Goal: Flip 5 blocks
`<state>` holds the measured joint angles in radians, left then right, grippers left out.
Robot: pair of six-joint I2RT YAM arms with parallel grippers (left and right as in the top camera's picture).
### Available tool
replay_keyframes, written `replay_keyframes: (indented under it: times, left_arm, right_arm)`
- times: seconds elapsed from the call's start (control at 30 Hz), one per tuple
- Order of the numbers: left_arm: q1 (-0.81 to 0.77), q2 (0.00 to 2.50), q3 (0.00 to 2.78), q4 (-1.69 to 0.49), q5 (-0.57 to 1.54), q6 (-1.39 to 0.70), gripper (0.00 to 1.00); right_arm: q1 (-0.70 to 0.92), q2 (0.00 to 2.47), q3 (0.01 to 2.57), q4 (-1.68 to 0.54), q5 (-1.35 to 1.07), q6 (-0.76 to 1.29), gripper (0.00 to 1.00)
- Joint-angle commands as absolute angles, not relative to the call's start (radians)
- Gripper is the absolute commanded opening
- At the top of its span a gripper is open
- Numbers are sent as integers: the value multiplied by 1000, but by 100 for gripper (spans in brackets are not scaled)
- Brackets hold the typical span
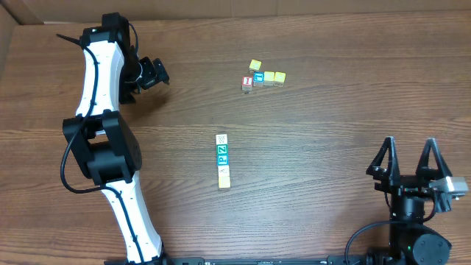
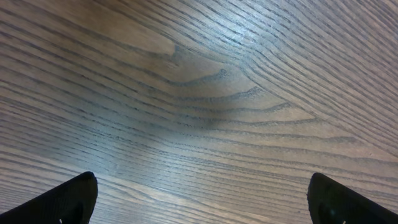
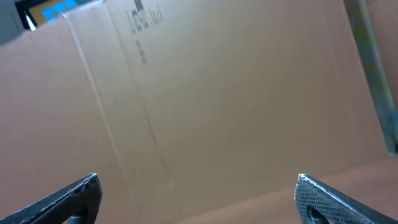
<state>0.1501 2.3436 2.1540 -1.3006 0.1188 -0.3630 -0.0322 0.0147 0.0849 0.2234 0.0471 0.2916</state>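
Blocks point(image 1: 222, 159) of the task lie in 1 straight row near the middle of the wooden table point(image 1: 331, 110). They are 5 tiny cubes touching each other, running from far to near. We see a whitish cube point(image 1: 221, 139) at the far end, then 2 cubes with green and blue faces carrying the letters Z and P, then another whitish one, and a plain cream cube point(image 1: 224, 182) at the near end.

Farther back and a little to the right stands a separate cluster: a red-letter cube point(image 1: 247, 83), a blue-letter cube point(image 1: 258, 76) and 3 yellow cubes point(image 1: 269, 76).

The left gripper point(image 1: 157, 72) hangs at the far left, well apart from the row. Its jaws stand wide apart and hold nothing, and its wrist camera shows only bare wood between the 2 dark fingertips point(image 2: 68, 199). The right gripper point(image 1: 407, 163) is at the near right, also spread fully and empty, and it faces a cardboard wall point(image 3: 217, 93).
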Motion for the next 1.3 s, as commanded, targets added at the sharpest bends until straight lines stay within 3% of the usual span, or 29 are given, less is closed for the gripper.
replay_keyframes:
  times: [0.0, 0.37, 1.27]
  left_arm:
    - [143, 2349, 2176, -1300, 120, -359, 100]
    - [143, 2349, 2176, -1300, 120, -359, 100]
    - [143, 2349, 2176, -1300, 120, -359, 100]
  right_arm:
    - [-33, 3, 39, 219, 28, 287, 100]
    - [-27, 3, 8, -88, -23, 135, 100]
    - [-27, 3, 8, -84, -24, 126, 100]
